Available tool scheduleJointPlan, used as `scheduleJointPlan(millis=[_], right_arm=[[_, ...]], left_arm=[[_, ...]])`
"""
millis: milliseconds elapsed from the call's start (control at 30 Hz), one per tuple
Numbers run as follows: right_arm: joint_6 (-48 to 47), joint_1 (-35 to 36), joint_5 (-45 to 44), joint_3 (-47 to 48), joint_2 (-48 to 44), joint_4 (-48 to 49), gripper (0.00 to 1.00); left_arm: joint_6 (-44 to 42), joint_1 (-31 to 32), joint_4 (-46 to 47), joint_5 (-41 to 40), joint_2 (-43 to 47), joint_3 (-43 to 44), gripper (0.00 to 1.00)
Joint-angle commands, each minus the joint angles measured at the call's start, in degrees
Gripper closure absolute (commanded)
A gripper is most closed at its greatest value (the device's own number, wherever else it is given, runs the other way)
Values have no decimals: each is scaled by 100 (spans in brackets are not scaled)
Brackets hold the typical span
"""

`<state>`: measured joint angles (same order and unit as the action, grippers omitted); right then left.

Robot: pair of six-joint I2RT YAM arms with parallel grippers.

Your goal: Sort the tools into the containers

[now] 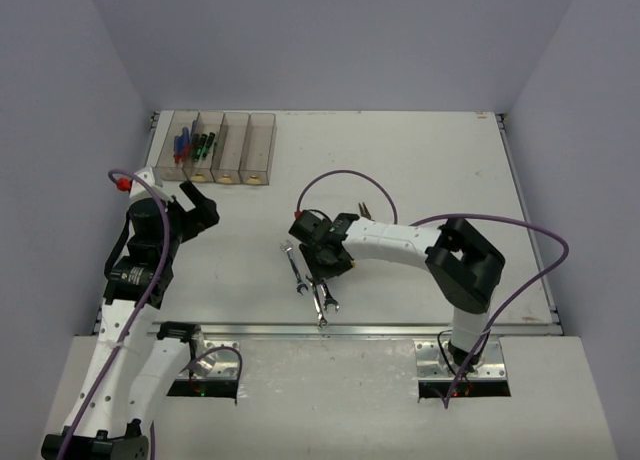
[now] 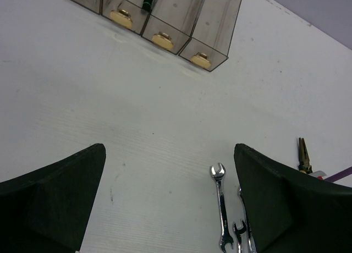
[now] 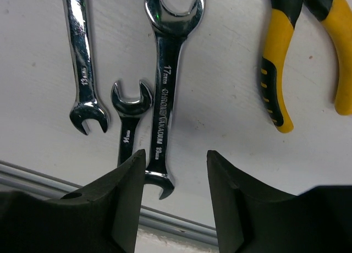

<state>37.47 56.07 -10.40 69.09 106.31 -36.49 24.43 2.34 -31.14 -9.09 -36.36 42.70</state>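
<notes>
Three silver wrenches lie near the table's front edge: a long one (image 3: pixel 165 82), a short one (image 3: pixel 129 113) and a thin one (image 3: pixel 82 60); they also show in the top view (image 1: pixel 294 268). Yellow-and-black pliers (image 3: pixel 283 60) lie to their right. My right gripper (image 3: pixel 176 176) is open just above the table, with the long wrench's lower end between its fingers, nearer the left one. My left gripper (image 2: pixel 169 154) is open and empty above bare table, well left of the wrenches (image 2: pixel 221 206). The four smoky bins (image 1: pixel 222 148) stand at the far left. The first holds blue screwdrivers (image 1: pixel 181 143), the second green-and-black ones (image 1: pixel 203 144).
A metal rail (image 1: pixel 350 329) runs along the table's front edge just past the wrenches. The right arm's purple cable (image 1: pixel 345 180) loops over the table's middle. The pliers also show in the left wrist view (image 2: pixel 304 154) at far right.
</notes>
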Motion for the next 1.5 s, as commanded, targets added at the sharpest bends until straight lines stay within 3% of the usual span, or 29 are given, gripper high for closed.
scheduleJointPlan(millis=[0,867,967,1067,1467], right_arm=[[18,18,-38,456,199,28,52],[102,-141,11,307,1278,300,73],[81,-149,-92,391,1359,196,80],[53,-172,-125,498,1449,34,100],[-65,-351,-81,549,668,-82,100]], left_arm=[[-55,51,217,101,50,2,0],[-69,259,222,83,50,-7,0],[-69,259,213,107,26,-5,0],[-74,267,223,137,56,2,0],[-149,342,327,531,32,-20,0]])
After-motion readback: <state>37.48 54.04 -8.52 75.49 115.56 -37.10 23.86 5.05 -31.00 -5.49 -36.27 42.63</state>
